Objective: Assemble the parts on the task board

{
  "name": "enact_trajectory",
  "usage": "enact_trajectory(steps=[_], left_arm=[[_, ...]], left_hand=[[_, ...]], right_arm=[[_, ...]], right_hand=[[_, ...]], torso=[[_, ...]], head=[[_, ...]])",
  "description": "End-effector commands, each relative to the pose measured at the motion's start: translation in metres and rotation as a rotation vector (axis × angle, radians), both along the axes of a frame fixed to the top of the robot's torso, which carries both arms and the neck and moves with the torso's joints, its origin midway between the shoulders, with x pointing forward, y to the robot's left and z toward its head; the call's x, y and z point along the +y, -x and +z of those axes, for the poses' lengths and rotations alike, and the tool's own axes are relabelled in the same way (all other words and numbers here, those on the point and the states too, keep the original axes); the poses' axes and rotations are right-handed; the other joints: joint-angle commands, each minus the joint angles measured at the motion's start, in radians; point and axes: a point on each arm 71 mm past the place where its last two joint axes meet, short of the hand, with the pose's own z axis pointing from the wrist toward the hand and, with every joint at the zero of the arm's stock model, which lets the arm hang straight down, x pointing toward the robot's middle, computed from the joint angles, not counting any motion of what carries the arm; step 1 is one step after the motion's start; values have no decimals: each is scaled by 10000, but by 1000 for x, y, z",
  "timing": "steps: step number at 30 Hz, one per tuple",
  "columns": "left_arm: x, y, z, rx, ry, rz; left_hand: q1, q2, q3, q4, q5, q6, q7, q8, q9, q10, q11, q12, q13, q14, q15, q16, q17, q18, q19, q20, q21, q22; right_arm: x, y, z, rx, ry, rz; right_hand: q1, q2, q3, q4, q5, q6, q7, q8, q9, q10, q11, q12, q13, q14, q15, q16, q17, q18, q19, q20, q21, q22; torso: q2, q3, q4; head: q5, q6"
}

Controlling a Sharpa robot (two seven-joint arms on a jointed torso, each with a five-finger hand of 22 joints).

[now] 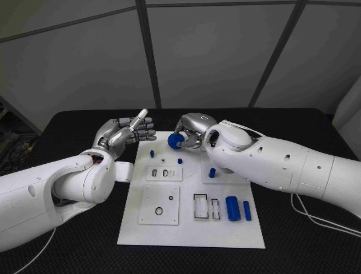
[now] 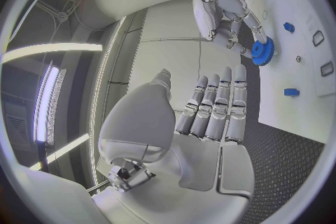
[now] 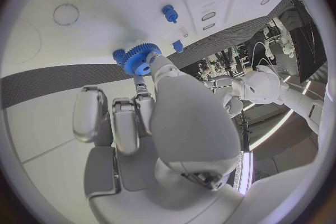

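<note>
Right hand [image 1: 193, 129] grips the blue gear [image 1: 176, 140] in its fingertips, at the far end of the task board [image 1: 193, 228], near its middle. Left hand [image 1: 127, 132] holds nothing, fingers out straight and together, hovering just beside the board's far left corner.

Risks, as I judge them:
- Gear is held only at the fingertips; any tilt on the way down could jam it on its peg or let it slip out.
- Small blue pegs [image 1: 152, 153] stand close by; the hand could knock them.
- Two blue cylinders [image 1: 232, 208] lie loose near the board's right side and could roll if bumped.

No readable writing or brand anywhere.
</note>
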Motion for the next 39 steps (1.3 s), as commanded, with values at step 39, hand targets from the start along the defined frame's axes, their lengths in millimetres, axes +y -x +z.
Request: enact_trajectory(steps=[39], left_arm=[[0,0,2,-81,8,-156]], left_hand=[[93,41,-84,8,-40,-68,54,-64,-6,-97,-6,-52,-17,-52,6,-55,18,-63,-108,7,20,5]], right_arm=[[5,-5,-16,861,982,68]], right_hand=[[-1496,-452,-70,502,-397,-1232,278,-641,443,-557,479,-719,91,926,381,5,2033,-102,6,416,0,-47]], torso=[[-7,7,-15]], head=[[4,-69]])
